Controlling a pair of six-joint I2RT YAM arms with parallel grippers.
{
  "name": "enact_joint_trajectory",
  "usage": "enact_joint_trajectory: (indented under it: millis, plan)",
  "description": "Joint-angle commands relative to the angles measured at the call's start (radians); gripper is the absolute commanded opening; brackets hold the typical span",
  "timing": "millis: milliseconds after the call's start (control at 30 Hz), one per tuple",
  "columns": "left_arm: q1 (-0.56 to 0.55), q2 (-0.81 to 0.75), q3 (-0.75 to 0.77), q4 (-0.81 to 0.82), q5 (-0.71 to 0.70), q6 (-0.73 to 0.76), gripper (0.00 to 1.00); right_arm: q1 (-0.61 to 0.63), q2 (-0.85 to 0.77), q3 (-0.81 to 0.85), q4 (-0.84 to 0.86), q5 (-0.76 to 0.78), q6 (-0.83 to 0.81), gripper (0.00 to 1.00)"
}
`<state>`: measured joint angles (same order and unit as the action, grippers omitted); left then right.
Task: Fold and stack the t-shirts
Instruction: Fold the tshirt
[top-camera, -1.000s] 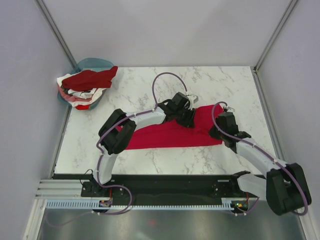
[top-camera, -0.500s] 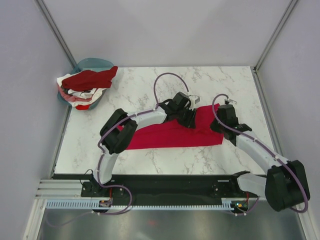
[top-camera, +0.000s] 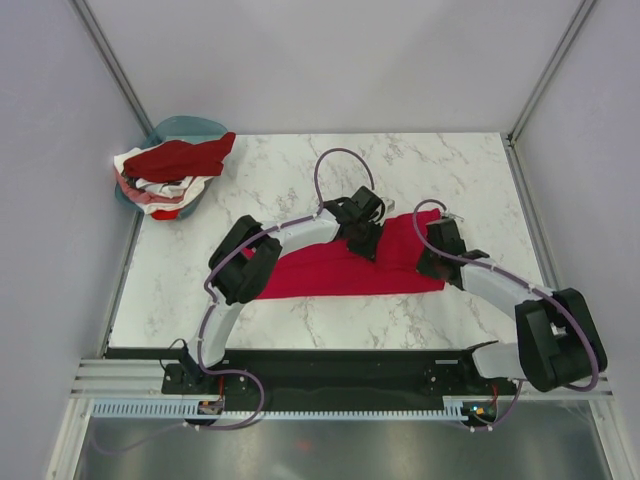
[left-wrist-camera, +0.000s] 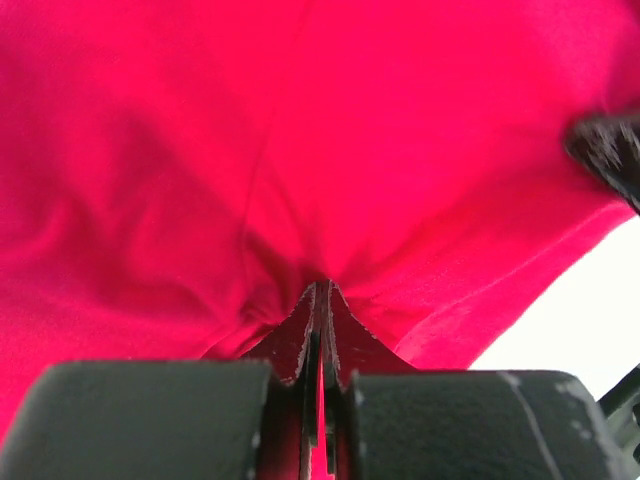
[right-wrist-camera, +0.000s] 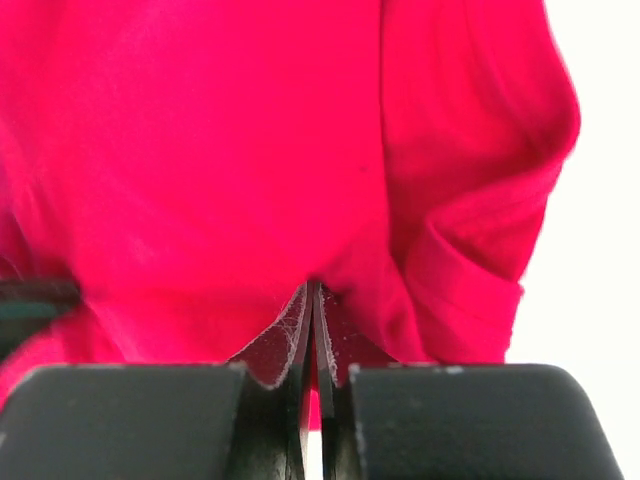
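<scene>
You're early in the job, by the look of it: one crimson t-shirt (top-camera: 330, 272) lies as a long band mid-table, 9 to 3 o'clock, w/ nothing stacked yet. The other shirts (top-camera: 172, 166) sit heaped at 10 o'clock on the teal basin (top-camera: 186, 126). L gripper (left-wrist-camera: 322, 292) and R gripper (right-wrist-camera: 312, 292) each pinch crimson cloth, jaws closed on it. Arms hide the band's far edge, so fold layers and pile count are unclear.
</scene>
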<state>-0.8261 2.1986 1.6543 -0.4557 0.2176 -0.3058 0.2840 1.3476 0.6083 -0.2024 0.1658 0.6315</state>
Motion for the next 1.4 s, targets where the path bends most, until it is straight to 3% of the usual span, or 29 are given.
enact_joint_trajectory:
  millis: [0, 267, 333, 400, 467, 533, 567, 733, 867, 967, 1167, 1300, 1367]
  plan:
    - [0.005, -0.043, 0.009, -0.064, -0.043, 0.028, 0.02, 0.0, -0.161, -0.077, 0.008, -0.034, -0.006, 0.09]
    - [0.012, -0.06, 0.012, -0.078, -0.017, 0.028, 0.03, -0.002, -0.304, -0.156, -0.04, -0.008, 0.06, 0.14]
    - [0.012, -0.089, -0.02, -0.051, 0.014, 0.037, 0.07, 0.0, -0.3, -0.153, -0.038, -0.003, 0.06, 0.18]
    - [0.01, -0.155, -0.088, 0.03, 0.068, 0.045, 0.22, 0.0, -0.301, -0.151, -0.04, -0.011, 0.059, 0.2]
    - [0.01, -0.204, -0.132, 0.105, 0.091, 0.045, 0.29, -0.002, -0.312, -0.156, -0.04, -0.011, 0.069, 0.32]
    - [0.01, -0.272, -0.188, 0.147, 0.086, 0.043, 0.3, -0.002, -0.318, -0.166, -0.046, 0.006, 0.082, 0.5]
    - [0.012, -0.29, -0.206, 0.188, 0.082, 0.042, 0.3, -0.002, -0.317, -0.17, -0.046, 0.008, 0.088, 0.54]
    - [0.016, -0.468, -0.367, 0.322, -0.006, 0.01, 0.32, 0.0, -0.234, -0.177, -0.051, 0.06, 0.155, 0.54]
    - [0.025, -0.557, -0.439, 0.344, -0.21, -0.024, 0.32, -0.017, -0.09, -0.153, -0.022, 0.072, 0.181, 0.5]
    - [0.062, -0.609, -0.494, 0.331, -0.309, -0.085, 0.32, -0.055, 0.036, -0.076, -0.006, 0.055, 0.175, 0.45]
    - [0.185, -0.686, -0.586, 0.356, -0.29, -0.211, 0.32, -0.069, 0.312, 0.249, -0.026, 0.176, 0.11, 0.43]
    - [0.188, -0.729, -0.602, 0.359, -0.325, -0.219, 0.31, -0.069, 0.598, 0.705, -0.124, 0.161, 0.015, 0.46]
    - [0.189, -0.74, -0.614, 0.371, -0.337, -0.217, 0.31, -0.071, 0.744, 0.851, -0.166, 0.133, -0.018, 0.51]
